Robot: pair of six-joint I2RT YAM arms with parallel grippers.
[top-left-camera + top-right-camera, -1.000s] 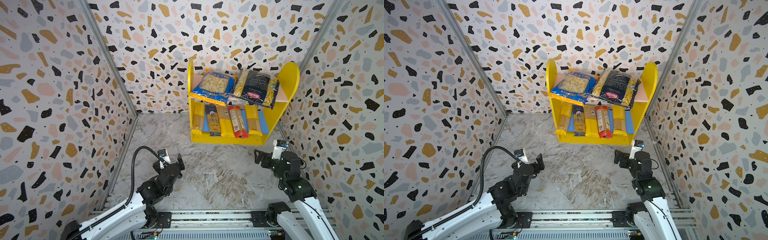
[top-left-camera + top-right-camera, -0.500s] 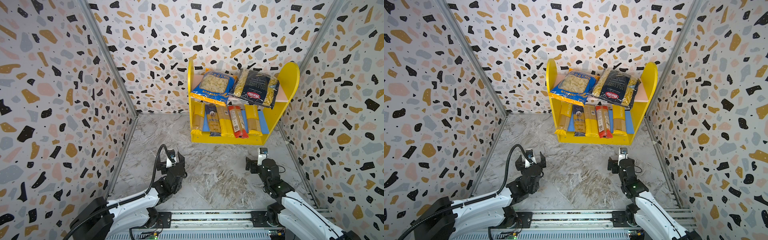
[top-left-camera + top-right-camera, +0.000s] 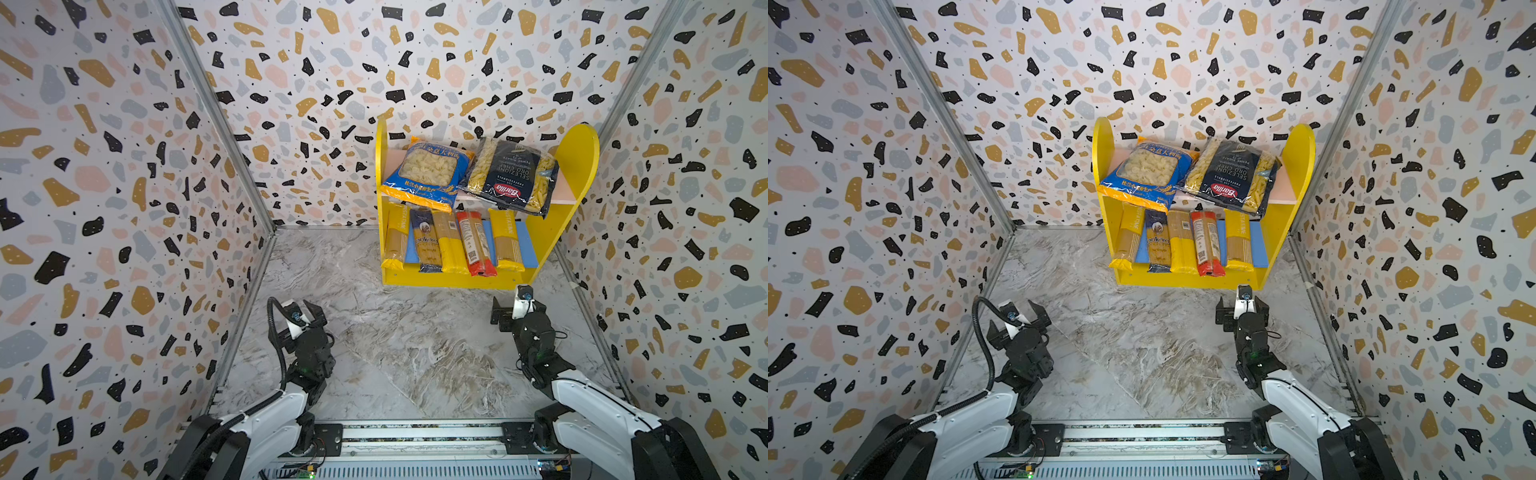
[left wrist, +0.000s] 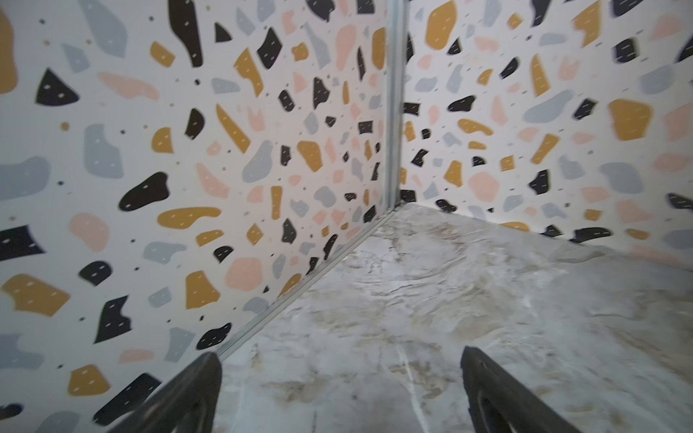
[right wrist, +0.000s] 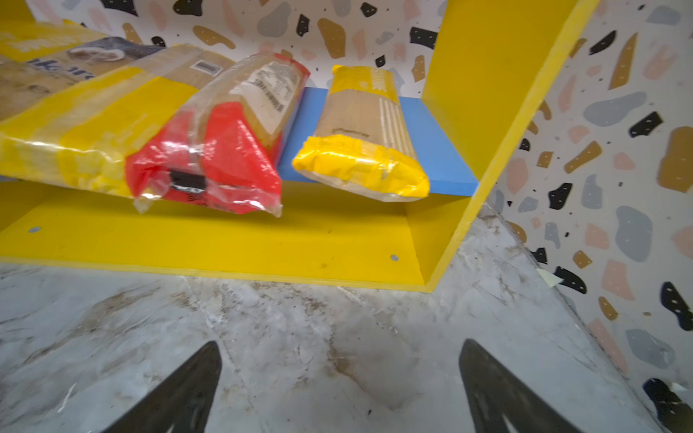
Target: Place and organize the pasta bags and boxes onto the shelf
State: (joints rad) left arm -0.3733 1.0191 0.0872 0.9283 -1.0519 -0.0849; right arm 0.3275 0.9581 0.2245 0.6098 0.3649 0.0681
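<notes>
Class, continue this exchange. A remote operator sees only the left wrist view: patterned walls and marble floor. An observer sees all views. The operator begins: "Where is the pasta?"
Observer: It is all on the shelf, by the back wall, on the right.
Operator: Which tier holds what?
Observer: The orecchiette bag and Barilla bag lie on the pink upper board; five spaghetti packs lie side by side on the blue lower board.
Operator: And the right gripper?
Observer: The right gripper is open and empty, facing the shelf's yellow base.
</notes>
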